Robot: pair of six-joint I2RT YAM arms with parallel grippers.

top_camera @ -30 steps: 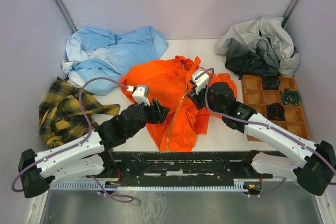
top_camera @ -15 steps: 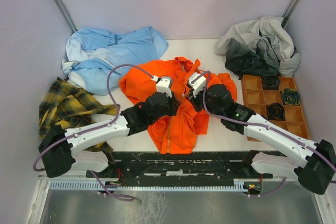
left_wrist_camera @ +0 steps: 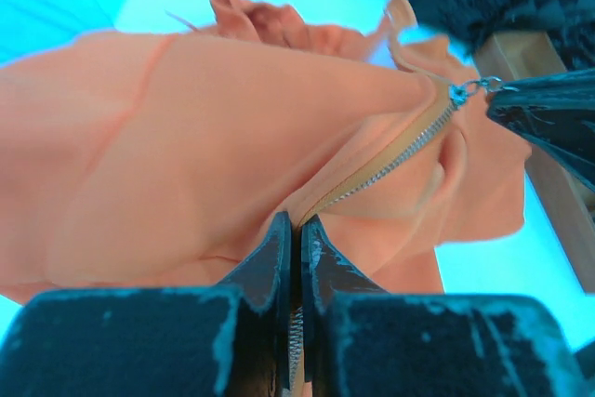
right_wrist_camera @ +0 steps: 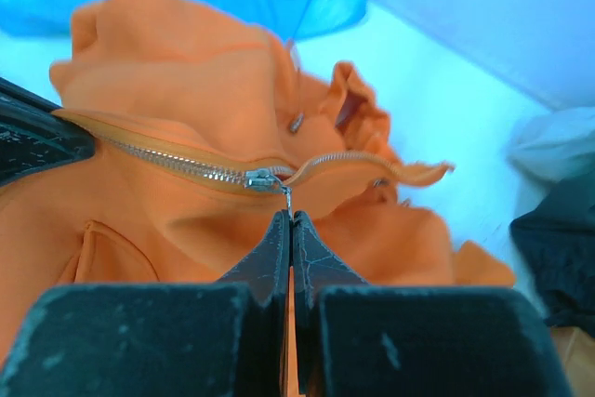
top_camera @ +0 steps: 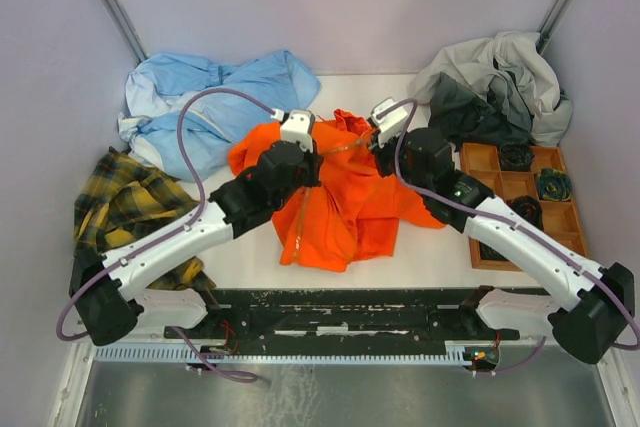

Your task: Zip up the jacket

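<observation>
Left claw: fully closed, clamping the zipper tape of the jacket. Right claw: fully closed, pinching the zipper pull.

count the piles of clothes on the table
4: the light blue garment far left, the yellow plaid shirt near left, the orange jacket in the middle, the grey and dark heap far right, which may hold several garments.

Colour key. We mark the jacket bright orange, its zipper tan-taped with silver teeth. The garment is light blue, the shirt yellow-and-black plaid, the heap grey and dark, the tray brown, and the bench white.
</observation>
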